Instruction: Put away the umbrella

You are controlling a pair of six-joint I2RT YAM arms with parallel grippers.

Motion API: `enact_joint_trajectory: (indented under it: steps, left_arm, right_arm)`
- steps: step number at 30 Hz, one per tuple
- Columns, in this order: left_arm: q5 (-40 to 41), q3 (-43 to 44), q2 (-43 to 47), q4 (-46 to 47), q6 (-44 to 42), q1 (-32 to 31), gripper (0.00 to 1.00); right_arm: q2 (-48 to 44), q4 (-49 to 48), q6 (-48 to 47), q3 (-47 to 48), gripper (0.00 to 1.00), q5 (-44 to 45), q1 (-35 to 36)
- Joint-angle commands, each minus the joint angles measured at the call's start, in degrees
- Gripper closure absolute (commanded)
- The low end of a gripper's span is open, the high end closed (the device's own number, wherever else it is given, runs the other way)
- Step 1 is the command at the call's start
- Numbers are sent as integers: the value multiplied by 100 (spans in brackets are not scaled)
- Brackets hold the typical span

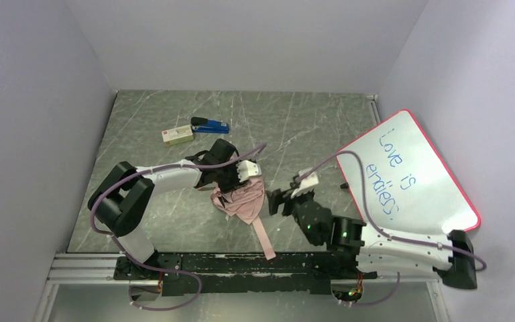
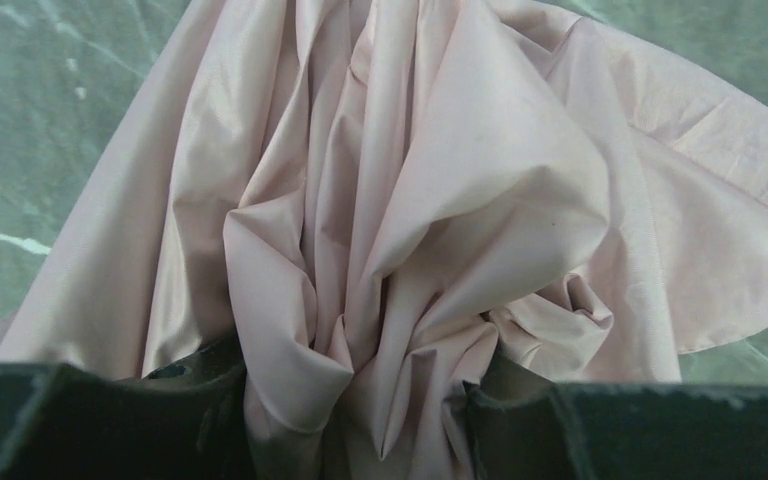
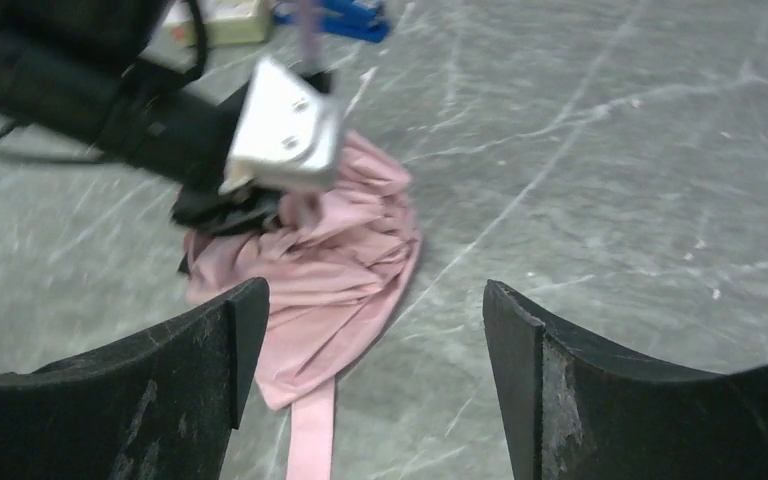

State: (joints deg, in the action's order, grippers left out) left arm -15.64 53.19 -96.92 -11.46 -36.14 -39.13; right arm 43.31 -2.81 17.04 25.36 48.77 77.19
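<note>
Umbrella (image 1: 248, 204): one, bunched in left hand (image 1: 224, 188).

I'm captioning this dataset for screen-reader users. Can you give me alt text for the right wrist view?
A crumpled pink umbrella lies on a grey marbled table, the left end effector planted on it and its strap trailing nearer. The right end effector frames the foreground, open and empty.
</note>
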Motion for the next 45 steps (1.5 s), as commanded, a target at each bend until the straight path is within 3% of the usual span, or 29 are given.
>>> enact_joint_trajectory:
  steps: [1, 5, 8, 12, 17, 22, 30, 37, 40, 45]
  left_arm:
    - [1159, -271, -198, 404, -72, 38, 59]
    - [1308, -308, -131, 560, -145, -6, 60]
    - [1481, -354, -129, 658, -258, -138, 60]
    - [1773, -515, -78, 924, -498, -436, 60]
    - [2071, -656, -62, 1102, -704, -681, 59]
    - [2404, -587, -165, 1307, -739, -1021, 60]
    - [3233, -871, -315, 2016, -1139, -1660, 60]
    - [3955, -1038, -629, 2534, -1391, -2206, 61]
    - [4265, -1026, -874, 2701, -1470, -2425, 64]
    - [4627, -1170, -1132, 3182, -1675, -2701, 65]
  right_arm:
    - [-227, 1124, 1039, 367, 19, -1183, -1524]
    - [461, 1536, 1098, 853, 19, -2226, -2823]
    - [1116, 1512, 911, 1151, 19, -3538, -3862]
    - [1843, 1319, 264, 1509, 18, -4985, -4545]
    - [2617, 1479, -124, 1973, 18, -5272, -4913]
    - [3131, 1347, -592, 2238, 18, -6157, -5140]
    - [3876, 1689, -1346, 3130, 18, -6024, -5399]
    - [3712, 821, -2455, 2697, 21, -5842, -5436]
    - [3619, 1053, -3345, 2749, 20, -6593, -5495]
    - [4116, 2423, -4623, 3321, 20, -8203, -5530]
